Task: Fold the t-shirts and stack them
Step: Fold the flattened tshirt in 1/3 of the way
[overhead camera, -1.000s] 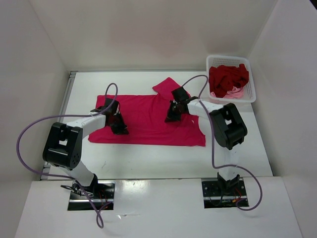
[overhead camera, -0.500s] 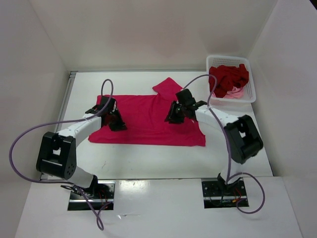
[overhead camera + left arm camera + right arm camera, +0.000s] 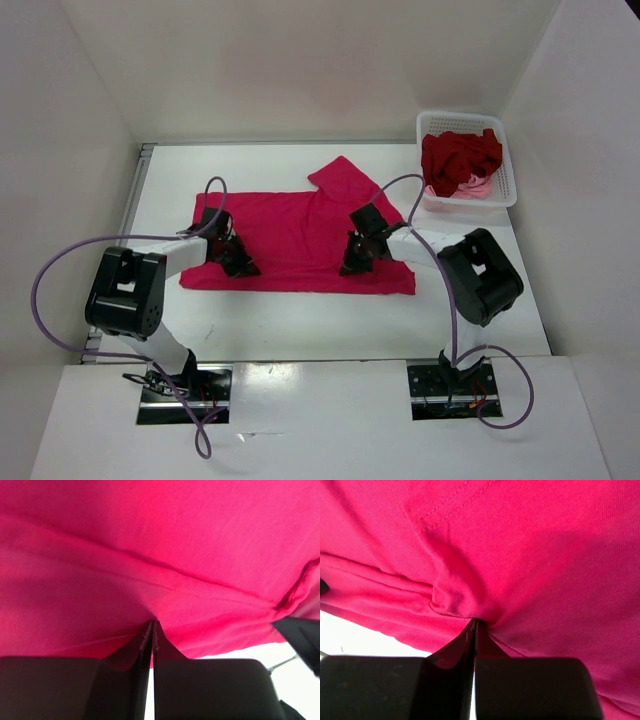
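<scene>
The bright magenta-red t-shirt (image 3: 295, 225) lies spread across the middle of the table, one sleeve pointing to the far right. My left gripper (image 3: 238, 263) is shut and empty, low at its cloth near the left front edge. In the left wrist view the closed fingertips (image 3: 152, 626) hold nothing, with the shirt (image 3: 160, 540) beneath them. My right gripper (image 3: 352, 263) is shut on the cloth near the right front edge. In the right wrist view its tips (image 3: 475, 623) pinch bunched fabric (image 3: 520, 545). The dark crimson shirt (image 3: 458, 158) and the light pink shirt (image 3: 477, 187) lie crumpled in the basket.
The white mesh basket (image 3: 507, 185) stands at the far right corner. White walls close in the table on the left, back and right. A bare strip of white table (image 3: 330, 320) runs between the shirt's near edge and the arm bases.
My right gripper has moved toward the near edge of the magenta shirt, staying low on the cloth. The shirts in the basket have not moved.
</scene>
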